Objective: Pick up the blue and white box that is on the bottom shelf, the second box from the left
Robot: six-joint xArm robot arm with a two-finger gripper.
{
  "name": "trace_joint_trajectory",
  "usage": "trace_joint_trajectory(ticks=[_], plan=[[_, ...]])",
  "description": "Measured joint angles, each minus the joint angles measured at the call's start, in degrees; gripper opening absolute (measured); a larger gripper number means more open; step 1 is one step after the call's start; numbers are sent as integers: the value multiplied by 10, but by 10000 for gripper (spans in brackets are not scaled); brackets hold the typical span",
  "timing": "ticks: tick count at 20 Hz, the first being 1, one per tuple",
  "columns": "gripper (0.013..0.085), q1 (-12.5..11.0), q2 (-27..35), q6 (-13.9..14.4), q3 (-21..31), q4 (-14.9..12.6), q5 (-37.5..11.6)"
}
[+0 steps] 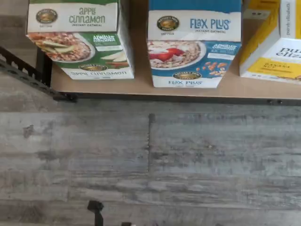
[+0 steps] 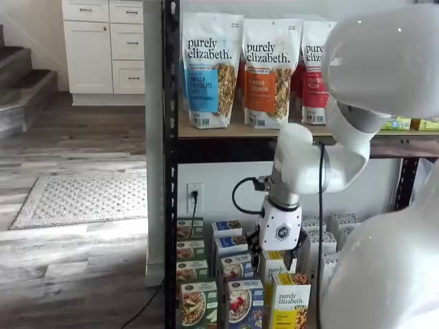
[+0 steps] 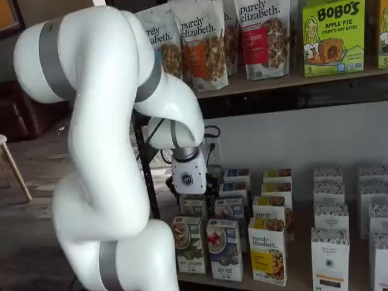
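Currently gripper [image 2: 280, 251] hanging over the floor in front of the bottom shelf [image 1: 141, 87], white body visible in both shelf views, fingers in view in front of boxes. Jaws spread as wide as they go, nothing between them, touching nothing. Blue box [image 1: 193, 49] upright at the shelf's front edge, between green box [image 1: 80, 40] and yellow box [image 1: 273, 42], apart from both. Also seen front row in a shelf view [image 3: 224, 248].
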Motion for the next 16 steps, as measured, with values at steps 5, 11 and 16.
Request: trace_joint_trajectory(ticks=[5,11,16], plan=[[850,12,22,13,-2,-3,-26],[850,17,56,37,-14,-24,-49],[850,20,99,38,-30,-24,-92]])
